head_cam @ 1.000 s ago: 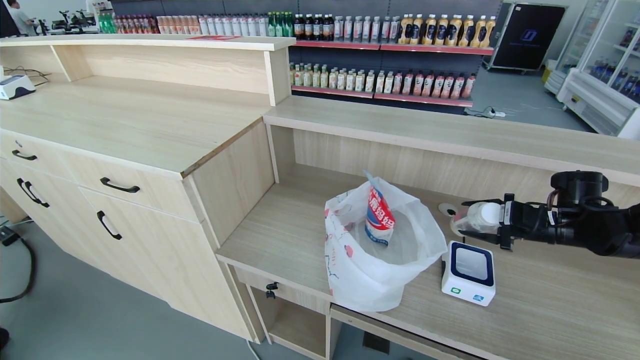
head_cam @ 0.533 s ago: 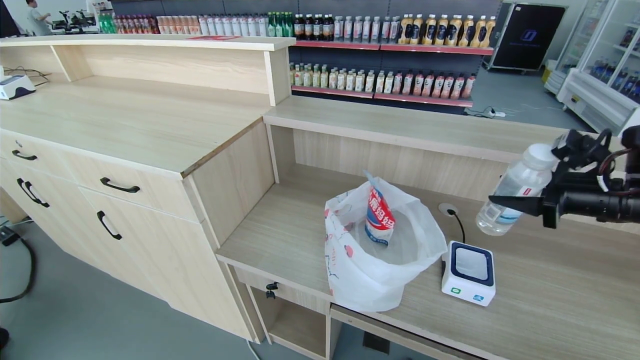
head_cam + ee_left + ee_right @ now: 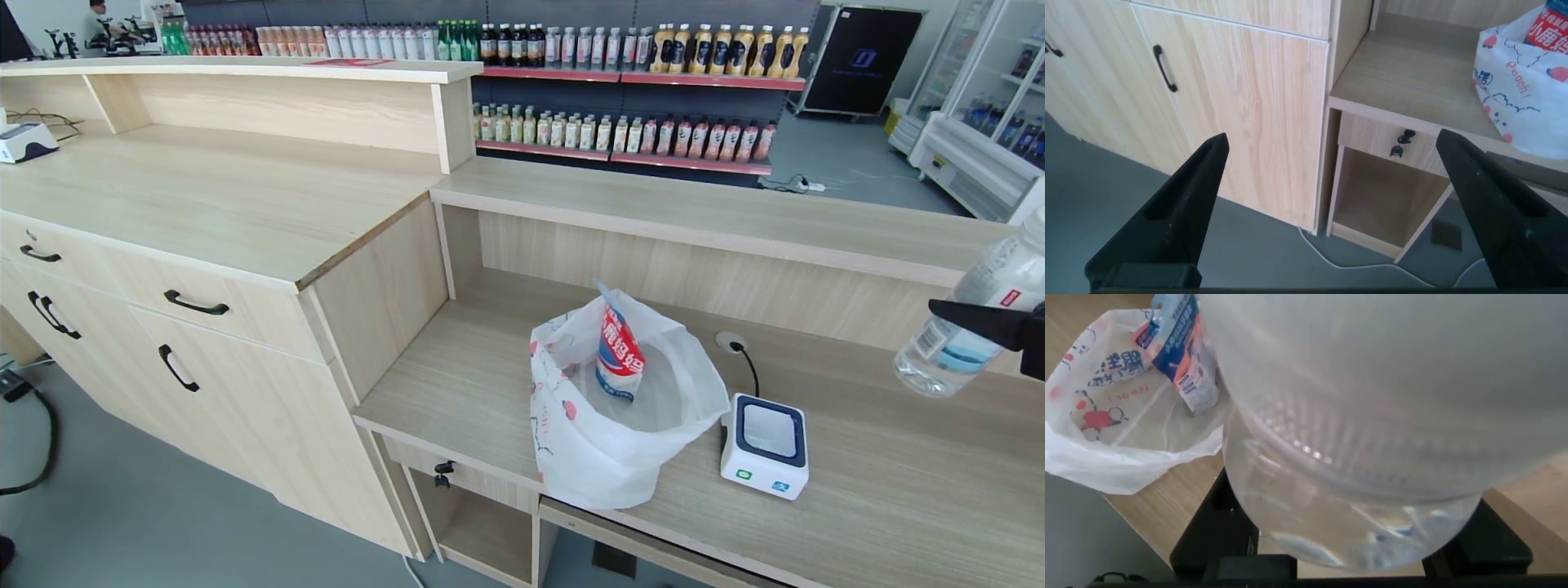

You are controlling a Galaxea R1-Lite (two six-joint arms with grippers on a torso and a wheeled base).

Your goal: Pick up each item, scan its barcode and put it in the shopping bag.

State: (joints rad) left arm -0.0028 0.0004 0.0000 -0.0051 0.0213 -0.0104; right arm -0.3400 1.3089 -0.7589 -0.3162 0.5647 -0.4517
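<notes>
- Clear plastic water bottle with a pale blue label is now held tilted at the far right, well above the light wood-grain worktop. A second ago it was laid low just behind the white box scanner with a dark-rimmed window, and it has since been lifted and carried off to the right.
- The bottle is pinched by the right tool. The left tool is spread wide with nothing in it, and is hung off the worktop's front.
- The scanning pass is judged either done or due for another try. The bottle is well apart from the white printed plastic shopping bag, so bagging is not yet done. A red-and-white pouch is already stood in that bag.
- A round cable port is set into the worktop behind the scanner.
- A taller wooden cabinet with black-handled drawers is seen to the left. Red-edged shelves of bottled drinks and glass-door fridges are seen beyond.
</notes>
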